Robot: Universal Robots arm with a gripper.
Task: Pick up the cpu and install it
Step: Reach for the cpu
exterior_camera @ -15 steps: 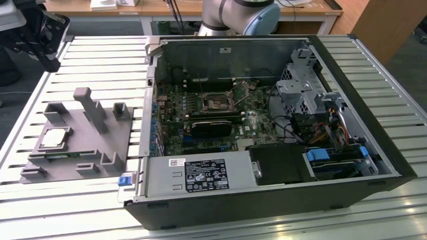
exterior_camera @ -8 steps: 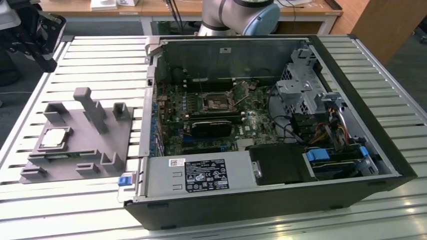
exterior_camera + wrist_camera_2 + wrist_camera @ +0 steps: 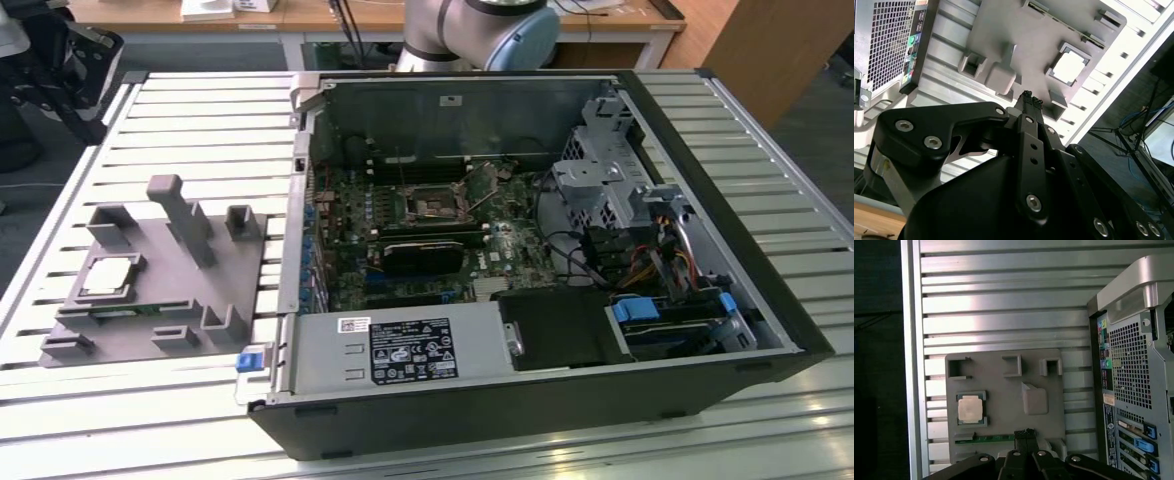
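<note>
End effector (image 3: 1029, 97) nearest the lens: fingertips together, nothing between them. Below it sits the grey tray (image 3: 1004, 395) on the slatted counter (image 3: 1004, 315). The cpu (image 3: 970, 407) lies flat in its tray recess, beneath the end effector and off to one side of the tips, well apart from them. The open computer case (image 3: 534, 250) stands farther off, beside the tray. My read: approach stage, pick not yet made. A grasp calls for parted fingers, centred over the cpu.
</note>
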